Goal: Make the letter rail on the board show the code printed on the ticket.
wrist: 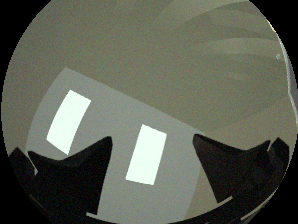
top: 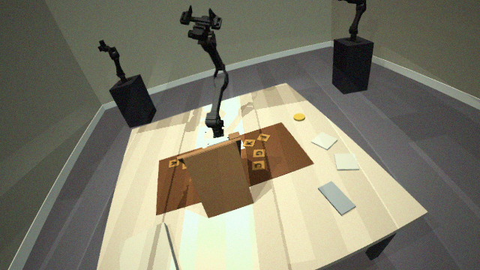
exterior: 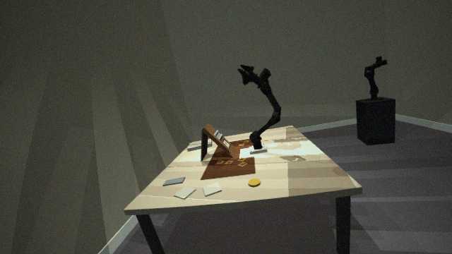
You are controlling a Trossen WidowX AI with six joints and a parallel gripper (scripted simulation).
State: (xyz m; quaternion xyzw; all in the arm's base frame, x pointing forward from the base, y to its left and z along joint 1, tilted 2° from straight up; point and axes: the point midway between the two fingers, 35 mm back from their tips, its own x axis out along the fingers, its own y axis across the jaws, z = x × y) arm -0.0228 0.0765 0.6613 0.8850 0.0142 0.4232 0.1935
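Note:
My gripper (top: 201,11) (exterior: 244,70) (wrist: 153,140) is open and empty, raised high above the table and pointing upward; the wrist view shows only the ceiling between its fingertips. The slanted brown board (top: 219,180) (exterior: 212,135) stands on a brown mat (top: 289,154) (exterior: 226,173). Its rail face shows only in the exterior view, too small to read. Several orange letter tiles lie on the mat right of the board: an X tile (top: 249,142), another tile (top: 263,137) and two G tiles (top: 259,153) (top: 258,165). One more tile (top: 173,163) lies left of the board.
A yellow disc (top: 298,117) (exterior: 253,182) and three flat cards (top: 324,140) (top: 346,161) (top: 336,197) lie on the table's right side. Two black pedestals (top: 133,99) (top: 352,64) with other arms stand on the floor behind.

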